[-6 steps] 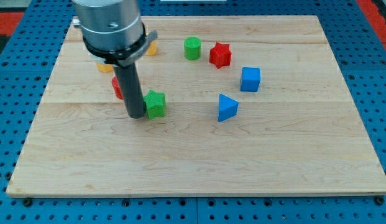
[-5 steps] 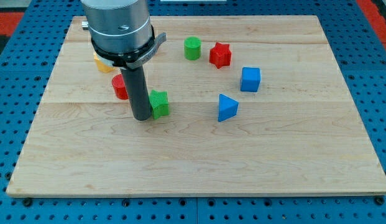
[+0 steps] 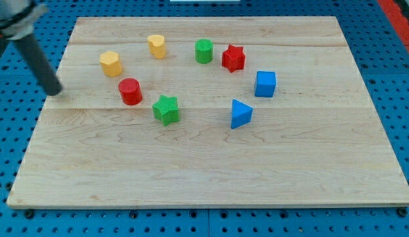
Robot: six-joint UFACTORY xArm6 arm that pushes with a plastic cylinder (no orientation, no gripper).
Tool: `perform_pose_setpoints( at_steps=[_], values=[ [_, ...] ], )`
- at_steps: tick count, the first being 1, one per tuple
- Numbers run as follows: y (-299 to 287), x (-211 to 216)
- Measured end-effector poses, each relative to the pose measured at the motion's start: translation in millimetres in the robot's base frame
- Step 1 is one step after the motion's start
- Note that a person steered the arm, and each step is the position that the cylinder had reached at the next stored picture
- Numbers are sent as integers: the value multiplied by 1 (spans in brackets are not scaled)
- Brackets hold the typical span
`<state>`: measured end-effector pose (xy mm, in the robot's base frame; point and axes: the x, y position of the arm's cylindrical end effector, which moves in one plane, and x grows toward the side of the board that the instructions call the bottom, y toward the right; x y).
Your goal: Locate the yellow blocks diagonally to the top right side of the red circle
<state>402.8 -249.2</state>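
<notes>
The red circle [image 3: 130, 91] lies on the left half of the wooden board [image 3: 211, 164]. One yellow block [image 3: 110, 64] sits just up and to its left. A second yellow block [image 3: 157, 46] sits up and to its right, near the view's top. My tip [image 3: 54, 91] is at the board's left edge, level with the red circle and well to its left, touching no block.
A green star [image 3: 166, 109] lies to the right of the red circle and a little below it. A green cylinder [image 3: 203, 51] and a red star [image 3: 234, 58] sit near the top middle. A blue cube [image 3: 265, 83] and a blue triangle [image 3: 240, 113] lie to the right.
The rod has swung fast from beside the green star to the board's left edge. Both yellow blocks and the red circle are now uncovered. The green star shifted slightly.
</notes>
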Motion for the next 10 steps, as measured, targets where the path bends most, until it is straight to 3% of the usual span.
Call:
perform_pose_setpoints(
  at_steps=[2,3,4,7,8,9,10],
  values=[
    [49,-3],
    [40,-21],
    [14,-71],
    [111,-67],
    [63,-103],
    [72,-152],
    [133,-141]
  ],
)
